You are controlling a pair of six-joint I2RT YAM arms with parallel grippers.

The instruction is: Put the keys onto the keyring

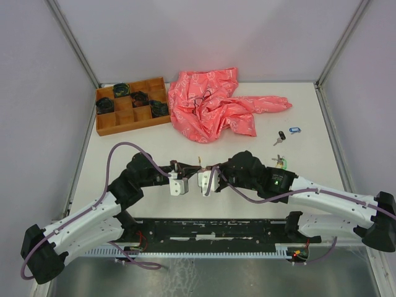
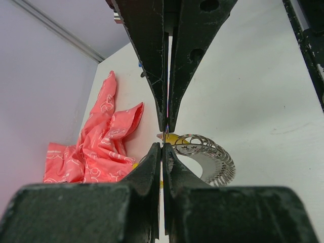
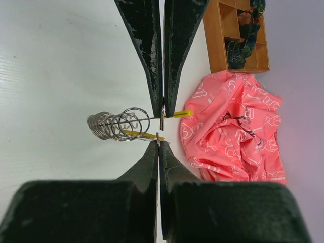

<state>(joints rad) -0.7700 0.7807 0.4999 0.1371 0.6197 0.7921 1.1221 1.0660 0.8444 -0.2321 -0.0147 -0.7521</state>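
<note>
The keyring (image 3: 115, 125), a silvery wire coil with a yellow segment (image 3: 178, 114), hangs between my two grippers above the table's middle (image 1: 200, 164). My left gripper (image 2: 165, 137) is shut on a thin piece at the ring's yellow end, and the coil (image 2: 205, 152) fans out just beyond its tips. My right gripper (image 3: 161, 128) is shut on the ring's wire beside the yellow segment. The two grippers meet tip to tip, left (image 1: 189, 168) and right (image 1: 210, 168). Keys lie on the table at the right: a black-tagged one (image 1: 281, 135), a blue-tagged one (image 1: 294, 130) and a green-tagged one (image 1: 283, 162) beside the right arm.
A crumpled pink cloth (image 1: 210, 105) lies behind the grippers at the table's back middle. A wooden compartment tray (image 1: 105, 127) with dark coiled bundles stands at the back left. Frame posts and walls close in both sides.
</note>
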